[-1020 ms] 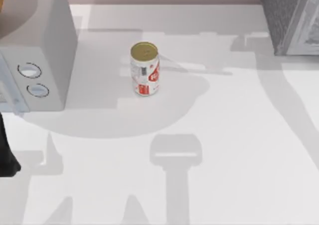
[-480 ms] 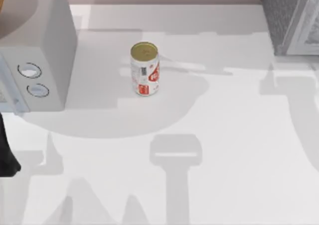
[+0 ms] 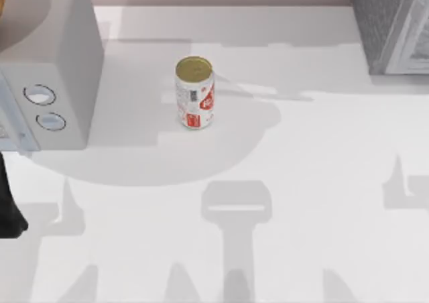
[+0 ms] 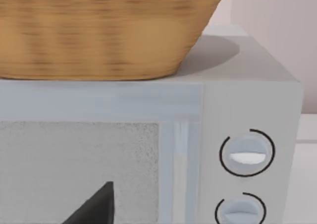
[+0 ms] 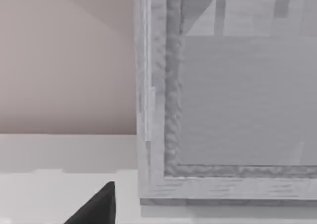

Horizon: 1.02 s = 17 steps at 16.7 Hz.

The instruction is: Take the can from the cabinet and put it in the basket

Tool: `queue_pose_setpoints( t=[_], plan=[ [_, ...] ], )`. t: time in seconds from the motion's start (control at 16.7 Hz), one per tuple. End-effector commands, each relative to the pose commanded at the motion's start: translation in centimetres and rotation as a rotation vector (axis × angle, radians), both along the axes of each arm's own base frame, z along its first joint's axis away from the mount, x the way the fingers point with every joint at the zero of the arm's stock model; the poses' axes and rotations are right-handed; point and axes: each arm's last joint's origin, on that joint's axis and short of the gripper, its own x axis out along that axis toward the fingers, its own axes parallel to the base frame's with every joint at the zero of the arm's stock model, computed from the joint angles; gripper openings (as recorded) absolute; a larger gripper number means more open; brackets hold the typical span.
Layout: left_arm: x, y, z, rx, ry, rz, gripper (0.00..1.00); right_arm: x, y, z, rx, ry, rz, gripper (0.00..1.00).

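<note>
The can (image 3: 194, 92), white with red marks and a gold top, stands upright on the white table (image 3: 322, 169), left of centre and apart from both boxes. The dark grey speckled cabinet (image 3: 392, 25) sits at the back right. In the right wrist view its pale framed front (image 5: 223, 110) is close, with a dark part of my right gripper (image 5: 94, 209) low in the picture. The woven basket (image 4: 99, 30) rests on top of the light grey box (image 4: 247, 100). A dark part of my left gripper (image 4: 94, 206) shows in front of that box.
The light grey box with two round dials (image 3: 50, 82) stands at the table's left side. A dark piece of my left arm (image 3: 8, 209) is at the left edge. Arm shadows lie across the front of the table.
The shadow at the right has slid from beside the cabinet toward the table's front. The can and both boxes have stayed put.
</note>
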Motion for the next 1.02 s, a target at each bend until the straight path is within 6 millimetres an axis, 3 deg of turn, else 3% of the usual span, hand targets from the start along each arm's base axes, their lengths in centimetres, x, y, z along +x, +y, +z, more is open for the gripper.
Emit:
queue_pose_setpoints(
  t=[0.18, 0.36, 0.78, 1.02],
  plan=[
    [0.0, 0.0, 0.0, 0.0, 0.0, 0.0, 1.0, -0.6, -0.4, -4.9, 0.004, -0.014, 0.004, 1.0],
    [0.0, 0.0, 0.0, 0.0, 0.0, 0.0, 1.0, -0.7, -0.6, -7.4, 0.005, -0.034, 0.006, 1.0],
    [0.0, 0.0, 0.0, 0.0, 0.0, 0.0, 1.0, -0.7, -0.6, -7.8, 0.005, -0.037, 0.006, 1.0],
    [0.4, -0.2, 1.0, -0.001, 0.0, 0.0, 1.0, -0.7, -0.6, -7.8, 0.005, -0.037, 0.006, 1.0]
  ],
)
